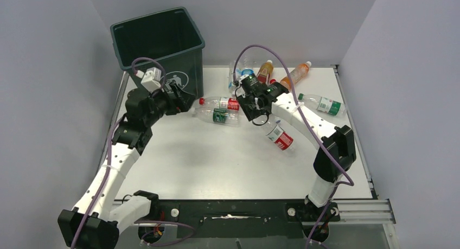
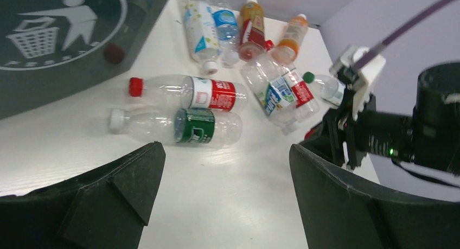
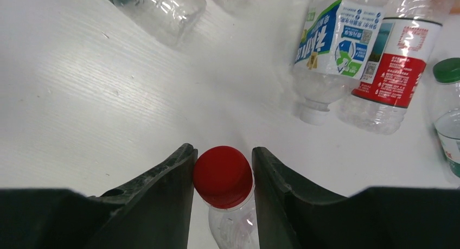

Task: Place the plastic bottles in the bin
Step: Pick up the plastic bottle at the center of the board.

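Our right hand [image 3: 223, 157] pinches a red-capped bottle [image 3: 222, 178] near the worktop's [image 1: 190, 162] middle.
Our left hand [image 2: 225, 148] is spread; we should pass it the bottle to take to the bin [image 1: 187, 64] in the worktop's far-left corner.

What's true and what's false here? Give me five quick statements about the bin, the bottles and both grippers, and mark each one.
1. The right gripper is shut on a red-capped bottle. True.
2. The left gripper holds the green-labelled bottle. False: its jaws are open and empty, and that bottle lies on the table ahead of it.
3. The bin stands upright at the table's far left corner. True.
4. Both orange bottles lie near the arms' bases. False: they lie at the table's far edge.
5. The bin's litter symbol faces the arms. True.
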{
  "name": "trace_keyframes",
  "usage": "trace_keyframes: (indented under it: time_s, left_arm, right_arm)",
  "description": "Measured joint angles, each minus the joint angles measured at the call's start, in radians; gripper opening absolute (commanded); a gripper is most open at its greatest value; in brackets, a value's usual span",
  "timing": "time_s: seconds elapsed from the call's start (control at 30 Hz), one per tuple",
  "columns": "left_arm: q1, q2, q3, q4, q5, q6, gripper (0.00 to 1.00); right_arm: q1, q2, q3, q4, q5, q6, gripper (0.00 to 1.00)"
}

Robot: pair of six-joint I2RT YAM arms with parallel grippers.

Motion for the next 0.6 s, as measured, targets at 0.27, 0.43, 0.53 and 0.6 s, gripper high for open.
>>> trace_keyframes:
  time_s: [0.27, 0.43, 0.53, 0.6]
  left_arm:
    - [-0.179, -0.047, -0.169, 0.196, -0.010, -0.011, 0.86]
    - [-0.327, -0.044, -0.219, 0.291, -0.070, 0.003, 0.86]
    - [-0.404, -0.031, -0.228, 0.345, -0.110, 0.016, 0.86]
    - [-0.445, -0.017, -0.235, 0.384, -0.136, 0.027, 0.86]
  right_arm:
    - [-0.024, 0.000, 0.164, -0.016, -0.056, 0.005, 0.28]
    - [-0.037, 0.000, 0.212, -0.017, -0.114, 0.019, 0.28]
    - [-0.045, 0.000, 0.217, -0.013, -0.150, 0.031, 0.28]
    - [-0.050, 0.000, 0.217, -0.008, -0.178, 0.043, 0.28]
